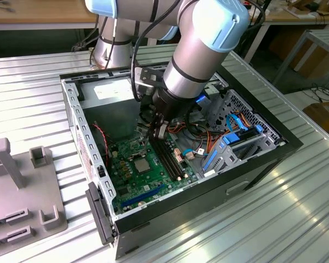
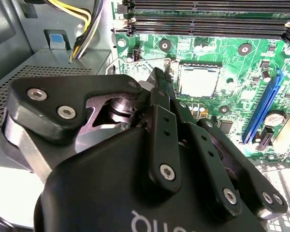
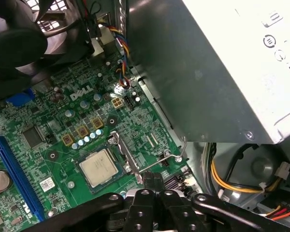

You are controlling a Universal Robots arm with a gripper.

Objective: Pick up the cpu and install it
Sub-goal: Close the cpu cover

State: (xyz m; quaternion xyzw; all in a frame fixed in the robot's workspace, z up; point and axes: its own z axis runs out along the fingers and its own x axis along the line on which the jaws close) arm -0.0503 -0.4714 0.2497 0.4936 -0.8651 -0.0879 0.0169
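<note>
Inside the open computer case [image 1: 71,104], the cpu [image 3: 99,167] is seen lying in its socket on the green motherboard [image 3: 63,121], and nothing is held by the gripper [image 3: 153,180], whose fingers are pressed together just beside the socket's lever [image 3: 157,164]. Judged from this, seating should be checked flat and square, and the lever kept clear of the nearby cables [image 3: 121,43].

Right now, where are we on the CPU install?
The cpu already lies flat in its socket on the green board. The tool carries nothing and sits just beside the socket, near the thin wire lever. That lever looks raised, so the socket appears not yet locked.
</note>
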